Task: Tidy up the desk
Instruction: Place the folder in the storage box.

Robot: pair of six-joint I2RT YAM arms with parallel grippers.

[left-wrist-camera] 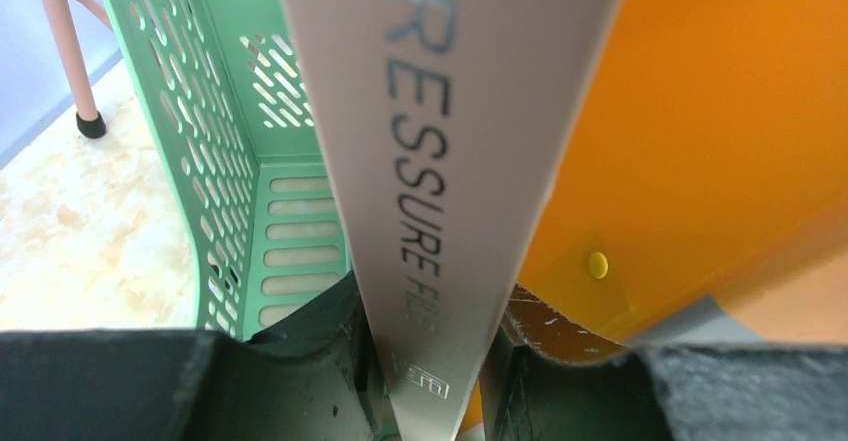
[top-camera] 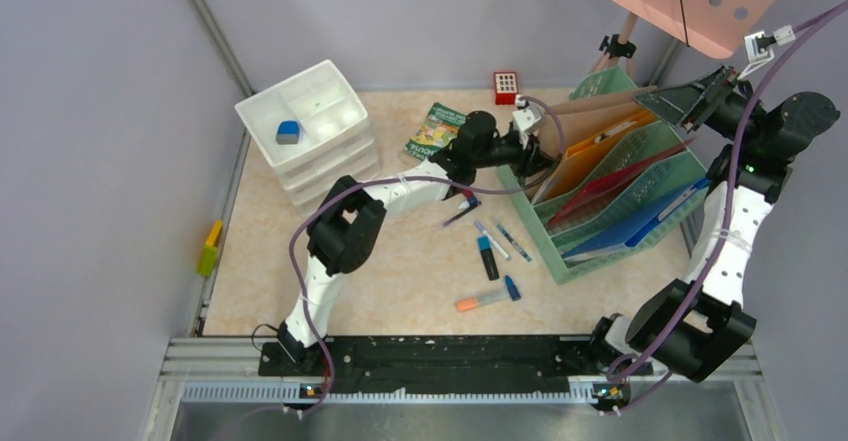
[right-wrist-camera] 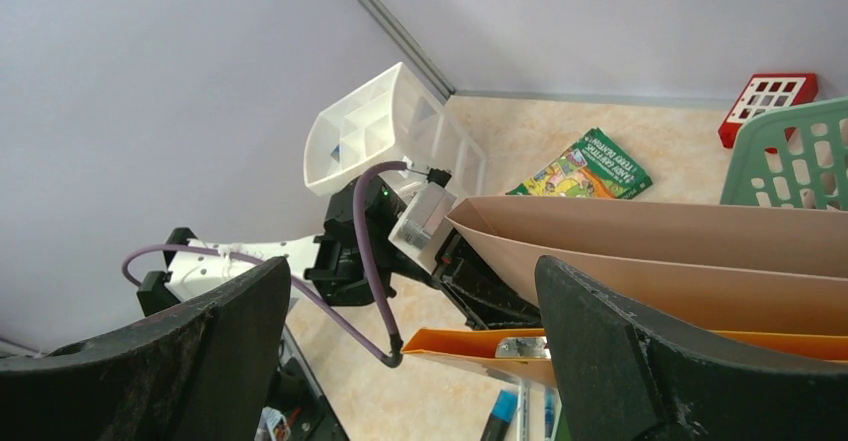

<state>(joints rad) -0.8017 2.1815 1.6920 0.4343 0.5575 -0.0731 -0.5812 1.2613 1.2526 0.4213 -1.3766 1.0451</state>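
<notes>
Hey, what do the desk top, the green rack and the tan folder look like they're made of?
Desk: likely laminate, matte, printed beige marbling. Rack: perforated painted metal or plastic, mint, slight sheen. Folder: probably stiff card, smooth tan, glossy stamped lettering.

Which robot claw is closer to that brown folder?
Left. The left gripper clamps the brown folder at the green rack; the right gripper hangs open above its far end.

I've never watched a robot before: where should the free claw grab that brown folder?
Probably the free far end of the brown folder, approached end-on from the right, the right claw straddling it. It stands on edge at the green rack, thin and flat, and the left claw pinches the other end.
</notes>
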